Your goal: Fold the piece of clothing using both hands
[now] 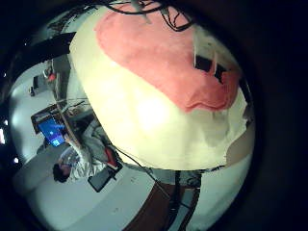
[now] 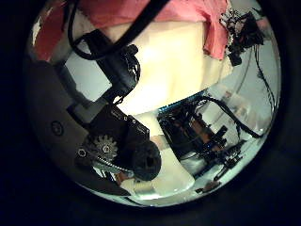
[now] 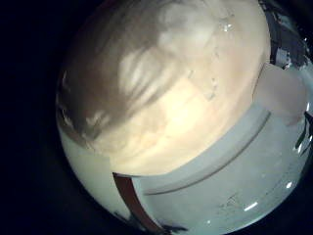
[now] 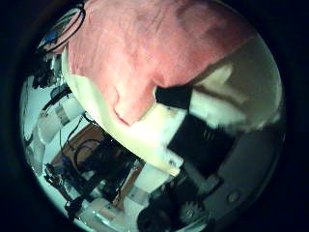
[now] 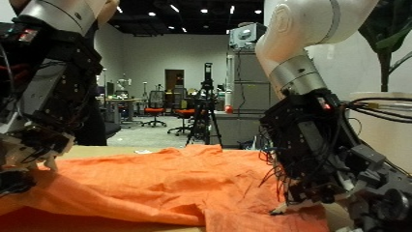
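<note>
My right hand [image 5: 322, 159] stands at the opposite end, and its fingertips [image 5: 279, 207] reach down to the cloth's edge. The right thumb side palm view shows the clothing [image 4: 145, 48] with my own fingers [image 4: 208, 121] beside its edge, nothing between them. The left thumb side palm view shows the clothing [image 2: 160, 14] beyond my fingers [image 2: 113, 146].
Behind the table stand a tripod [image 5: 206, 101] and office chairs [image 5: 158, 111].
</note>
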Controlling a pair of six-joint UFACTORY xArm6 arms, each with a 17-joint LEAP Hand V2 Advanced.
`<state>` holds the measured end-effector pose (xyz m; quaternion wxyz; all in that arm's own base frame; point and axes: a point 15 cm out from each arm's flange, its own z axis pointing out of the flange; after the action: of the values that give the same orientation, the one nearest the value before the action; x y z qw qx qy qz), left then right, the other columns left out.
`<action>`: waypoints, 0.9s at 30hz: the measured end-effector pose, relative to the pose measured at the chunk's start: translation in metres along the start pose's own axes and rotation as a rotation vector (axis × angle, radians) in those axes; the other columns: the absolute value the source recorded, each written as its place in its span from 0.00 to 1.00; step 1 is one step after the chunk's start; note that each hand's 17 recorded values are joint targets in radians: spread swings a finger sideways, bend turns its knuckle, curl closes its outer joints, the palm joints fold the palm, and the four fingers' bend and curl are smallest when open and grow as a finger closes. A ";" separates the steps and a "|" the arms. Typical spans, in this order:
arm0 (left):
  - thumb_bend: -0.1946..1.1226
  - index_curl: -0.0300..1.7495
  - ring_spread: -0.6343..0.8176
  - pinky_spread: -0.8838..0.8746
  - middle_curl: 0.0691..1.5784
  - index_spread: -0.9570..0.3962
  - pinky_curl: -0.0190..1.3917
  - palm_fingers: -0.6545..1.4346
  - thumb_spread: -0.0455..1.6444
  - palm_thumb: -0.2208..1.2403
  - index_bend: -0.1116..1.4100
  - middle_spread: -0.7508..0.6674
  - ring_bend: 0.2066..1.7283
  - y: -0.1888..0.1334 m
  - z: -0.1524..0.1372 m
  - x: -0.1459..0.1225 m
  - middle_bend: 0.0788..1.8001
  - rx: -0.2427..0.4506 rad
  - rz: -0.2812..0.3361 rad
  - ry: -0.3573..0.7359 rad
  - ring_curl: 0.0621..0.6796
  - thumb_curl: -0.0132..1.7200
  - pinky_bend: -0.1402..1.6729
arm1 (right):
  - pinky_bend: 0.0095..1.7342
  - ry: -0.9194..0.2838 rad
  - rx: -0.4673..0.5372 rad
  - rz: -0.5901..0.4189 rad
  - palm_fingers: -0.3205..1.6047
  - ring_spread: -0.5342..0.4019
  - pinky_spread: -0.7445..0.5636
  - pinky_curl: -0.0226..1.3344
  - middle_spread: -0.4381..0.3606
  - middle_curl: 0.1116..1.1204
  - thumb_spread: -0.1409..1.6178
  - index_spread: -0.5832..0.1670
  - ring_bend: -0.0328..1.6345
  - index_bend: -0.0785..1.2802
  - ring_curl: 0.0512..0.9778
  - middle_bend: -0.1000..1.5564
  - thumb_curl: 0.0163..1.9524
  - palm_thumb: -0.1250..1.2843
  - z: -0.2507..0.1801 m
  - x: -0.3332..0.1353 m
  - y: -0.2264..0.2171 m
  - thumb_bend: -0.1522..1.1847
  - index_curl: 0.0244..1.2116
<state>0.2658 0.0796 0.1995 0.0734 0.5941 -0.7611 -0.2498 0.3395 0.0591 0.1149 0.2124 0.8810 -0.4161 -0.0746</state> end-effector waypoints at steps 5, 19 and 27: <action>0.41 0.46 0.03 0.05 0.34 0.25 0.34 0.85 0.96 0.65 0.35 0.20 0.38 0.002 -0.003 -0.001 0.56 -0.005 0.020 0.001 0.58 0.57 0.44 | 0.44 -0.005 0.012 0.017 0.91 0.27 0.19 0.35 0.34 0.50 0.61 0.31 0.58 0.54 0.48 0.57 0.21 0.79 -0.003 0.006 0.004 0.11 0.46; 0.44 0.48 0.03 0.05 0.34 0.24 0.34 0.85 0.96 0.64 0.33 0.20 0.37 0.033 -0.019 0.016 0.56 -0.032 0.159 0.055 0.59 0.59 0.43 | 0.65 -0.076 0.006 0.125 0.77 0.31 0.29 0.52 0.37 0.63 0.78 0.39 0.76 0.77 0.64 0.78 0.24 0.86 -0.044 0.029 0.089 0.14 0.63; 0.45 0.49 0.03 0.04 0.34 0.24 0.34 0.85 0.96 0.63 0.33 0.20 0.37 0.048 -0.044 0.026 0.55 0.004 0.198 0.048 0.59 0.59 0.43 | 0.68 -0.176 0.074 0.117 0.75 0.32 0.31 0.56 0.37 0.64 0.83 0.41 0.79 0.79 0.66 0.80 0.25 0.85 -0.080 0.007 0.121 0.12 0.67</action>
<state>0.2349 0.0505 0.2557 0.1145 0.5219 -0.8147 -0.2254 0.2837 0.0104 0.2399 0.1464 0.8525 -0.4864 -0.1235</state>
